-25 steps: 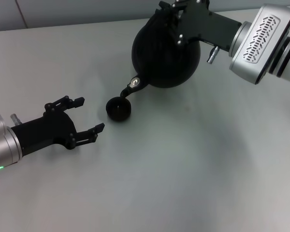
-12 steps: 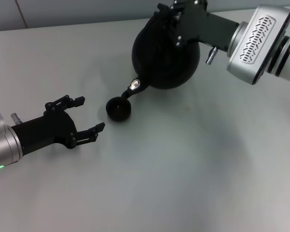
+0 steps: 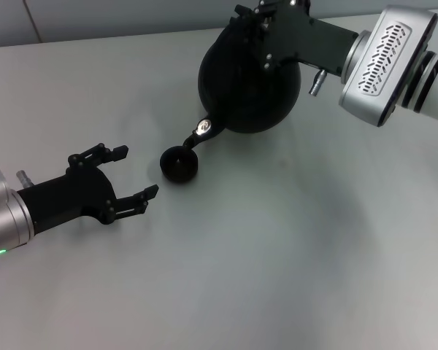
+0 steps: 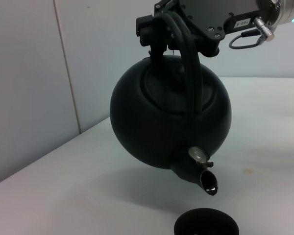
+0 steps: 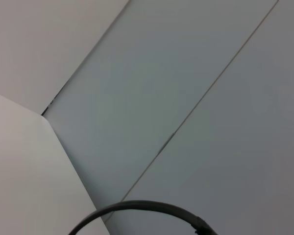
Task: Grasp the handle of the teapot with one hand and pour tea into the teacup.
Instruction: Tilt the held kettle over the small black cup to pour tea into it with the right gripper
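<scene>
**Teapot tipped over the cup, right tool on the handle**

Pale grey bench (image 3: pixel 292 262) carries everything; a light panelled wall (image 4: pixel 34 73) stands behind it.

My right arm, silver-cased (image 3: pixel 383 65), reaches in from the far right. Its black right tool (image 3: pixel 266 18) is clamped on the tall arched black band handle (image 4: pixel 192 73) at its top, as the left wrist view shows: the band runs up into the fingers and the pot hangs from it.

The large round matte-black teapot (image 3: pixel 248 80) is lifted clear of the bench and tilted forward toward my left side, its shadow lying on the surface beneath. The short stubby spout (image 4: pixel 203 177) points down and out, with a small silvery fitting on its upper side. Spout mouth hangs just above the cup's rim, apart from it. I cannot tell whether any liquid is running.

My left arm lies low at the near left. Its black left tool (image 3: pixel 128 175) is spread wide, fingers pinching nothing, aimed at the cup and near it but not touching.

The tiny round black handleless teacup (image 3: pixel 179 163) stands upright on the bench, between the left tool and the teapot, directly under the spout tip.

The right wrist view shows only wall panels and a dark curved band (image 5: pixel 147 208).
</scene>
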Available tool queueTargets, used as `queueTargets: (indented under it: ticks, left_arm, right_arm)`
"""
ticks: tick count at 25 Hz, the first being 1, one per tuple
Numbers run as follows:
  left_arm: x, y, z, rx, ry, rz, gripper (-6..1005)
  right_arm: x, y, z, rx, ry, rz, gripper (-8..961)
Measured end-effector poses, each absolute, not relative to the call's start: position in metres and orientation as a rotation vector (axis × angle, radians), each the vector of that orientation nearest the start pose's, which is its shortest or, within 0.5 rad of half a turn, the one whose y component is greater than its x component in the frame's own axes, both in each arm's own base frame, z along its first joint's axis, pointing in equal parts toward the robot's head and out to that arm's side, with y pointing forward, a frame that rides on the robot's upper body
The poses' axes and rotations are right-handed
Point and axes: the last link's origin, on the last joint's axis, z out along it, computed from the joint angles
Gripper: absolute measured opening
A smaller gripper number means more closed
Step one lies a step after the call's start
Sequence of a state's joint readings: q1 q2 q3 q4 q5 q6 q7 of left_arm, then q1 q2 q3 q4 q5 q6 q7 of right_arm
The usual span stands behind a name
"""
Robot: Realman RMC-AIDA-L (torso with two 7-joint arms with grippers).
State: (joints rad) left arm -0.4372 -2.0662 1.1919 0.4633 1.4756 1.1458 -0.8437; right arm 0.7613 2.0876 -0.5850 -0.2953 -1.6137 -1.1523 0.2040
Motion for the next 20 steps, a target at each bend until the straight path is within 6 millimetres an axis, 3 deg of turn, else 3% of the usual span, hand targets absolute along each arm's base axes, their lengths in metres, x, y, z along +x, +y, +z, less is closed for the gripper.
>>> queueTargets:
  ticks: [20]
  left_arm:
    - [-0.2870, 0.3221, -0.0578, -2.591, -0.247, -0.509, 860]
  right_arm:
    - [0.2144, 0.4166, -0.0285, -2.216, -0.430, 0.416, 80]
